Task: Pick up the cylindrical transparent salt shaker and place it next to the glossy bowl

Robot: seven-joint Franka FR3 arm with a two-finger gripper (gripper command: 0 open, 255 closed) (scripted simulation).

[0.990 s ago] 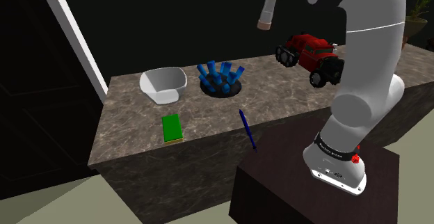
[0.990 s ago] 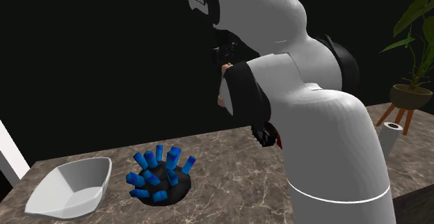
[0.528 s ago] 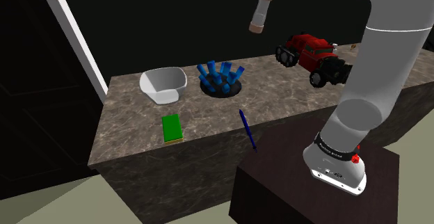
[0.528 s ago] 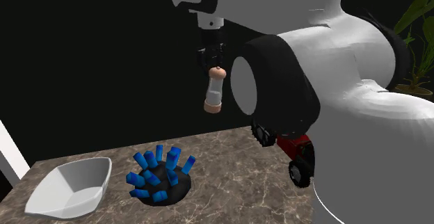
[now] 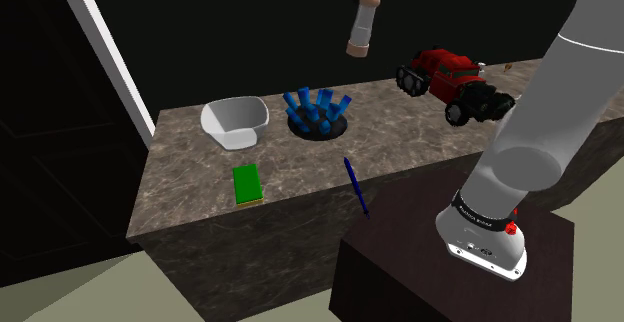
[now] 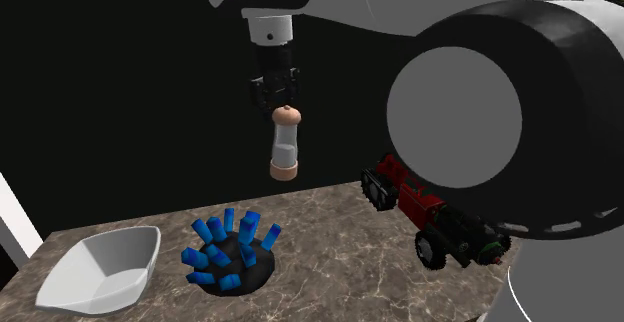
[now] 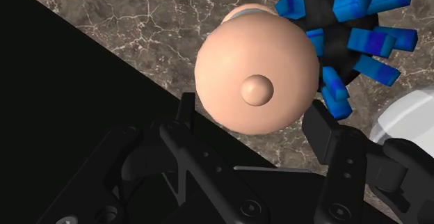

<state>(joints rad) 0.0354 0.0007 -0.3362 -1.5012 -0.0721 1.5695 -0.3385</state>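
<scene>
The all-black two-finger gripper (image 6: pixel 274 95) pinches the rounded tan cap of a cylindrical salt shaker (image 6: pixel 285 145) with a clear, pale body and a tan base. In the wrist view, one black finger (image 7: pixel 186 111) stands on each side of the shaker's cap (image 7: pixel 254 66).

The shaker (image 5: pixel 361 25) hangs upright in the upper middle of the shoulder view, well above the dark veined marble counter (image 5: pixel 190 175).

Under it and a little toward the second exterior view's left sits a black round holder with blue pegs (image 6: pixel 230 253). The glossy white angular bowl (image 6: pixel 100 267) rests just beside that holder, in the lower left of that view.

A red toy truck with black wheels (image 5: pixel 455 80) stands at the shoulder view's upper right. A flat green block (image 5: pixel 247 184) and a blue pen (image 5: pixel 355 185) lie near the counter's front edge.
</scene>
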